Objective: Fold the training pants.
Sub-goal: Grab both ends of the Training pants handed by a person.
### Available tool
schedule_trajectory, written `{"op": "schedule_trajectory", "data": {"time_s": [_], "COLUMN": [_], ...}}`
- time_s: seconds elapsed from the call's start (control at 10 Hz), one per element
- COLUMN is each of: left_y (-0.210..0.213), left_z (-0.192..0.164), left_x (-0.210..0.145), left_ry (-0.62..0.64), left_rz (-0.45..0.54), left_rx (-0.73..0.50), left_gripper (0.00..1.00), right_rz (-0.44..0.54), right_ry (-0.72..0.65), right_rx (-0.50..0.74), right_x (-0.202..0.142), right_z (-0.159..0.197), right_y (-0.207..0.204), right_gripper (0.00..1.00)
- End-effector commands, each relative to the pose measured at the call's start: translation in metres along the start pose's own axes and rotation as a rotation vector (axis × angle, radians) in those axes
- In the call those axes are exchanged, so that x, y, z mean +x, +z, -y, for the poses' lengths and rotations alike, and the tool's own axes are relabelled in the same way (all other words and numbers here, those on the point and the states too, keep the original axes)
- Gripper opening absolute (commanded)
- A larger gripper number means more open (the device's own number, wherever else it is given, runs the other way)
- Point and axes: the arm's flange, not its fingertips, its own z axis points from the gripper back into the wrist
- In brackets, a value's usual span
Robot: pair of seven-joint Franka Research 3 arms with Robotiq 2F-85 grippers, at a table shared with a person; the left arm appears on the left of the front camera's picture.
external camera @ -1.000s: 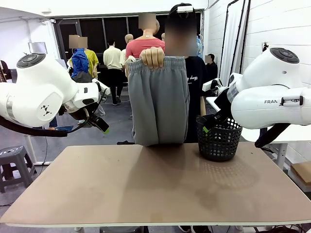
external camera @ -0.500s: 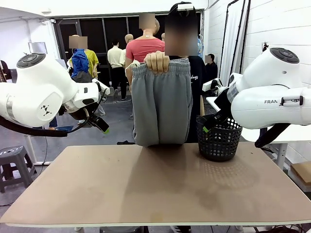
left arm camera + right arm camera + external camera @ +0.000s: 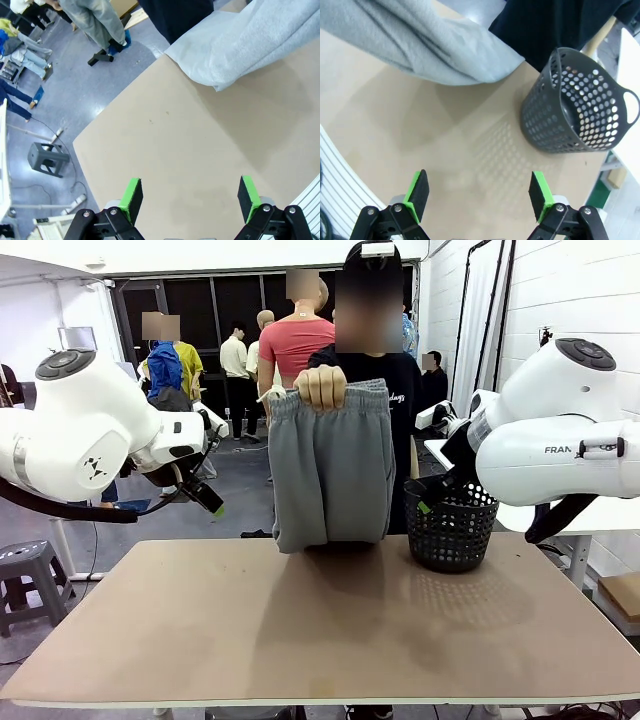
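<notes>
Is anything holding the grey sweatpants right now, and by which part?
The person's hand grips the light grey soft jersey sweatpants by the gathered waistband. The left pincer and right pincer are open, holding nothing.

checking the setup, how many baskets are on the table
1. The black mesh basket stands near the far edge of the table, on the robot's right, beside the hanging training pants, which might hide another.

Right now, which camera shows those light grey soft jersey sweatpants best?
The front view: the light grey sweatpants hang full length from the person's hand at the waistband, lower end just above the brown table. The left wrist view catches a lower corner; the right wrist view, the bunched lower end.
</notes>
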Motion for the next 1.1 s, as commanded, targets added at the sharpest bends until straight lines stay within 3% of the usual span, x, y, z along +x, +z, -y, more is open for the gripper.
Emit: {"op": "schedule_trajectory", "data": {"time_s": [0.0,0.2,0.7,0.8,0.9,1.0], "left_y": [0.003,-0.004,-0.042,-0.044,-0.040,-0.040], "left_z": [-0.009,-0.016,-0.030,-0.033,-0.020,-0.020], "left_x": [0.000,0.005,0.013,0.014,0.009,0.009], "left_ry": [-0.183,-0.355,-0.571,-0.568,-0.517,-0.517], "left_rz": [0.006,0.010,0.003,-0.002,-0.021,-0.021], "left_rx": [0.015,-0.005,-0.149,-0.168,-0.102,-0.102], "left_gripper": [1.00,1.00,1.00,1.00,1.00,1.00], "right_rz": [0.052,0.100,0.104,0.080,0.048,0.081], "right_ry": [0.167,0.301,0.474,0.465,0.346,0.447], "right_rx": [0.020,0.001,0.076,0.043,-0.016,0.065], "right_x": [0.000,0.001,-0.005,-0.007,-0.006,-0.005], "right_z": [0.011,0.020,0.032,0.032,0.031,0.029], "right_y": [0.000,-0.003,-0.029,-0.032,-0.024,-0.026], "right_gripper": [1.00,1.00,1.00,1.00,1.00,1.00]}}
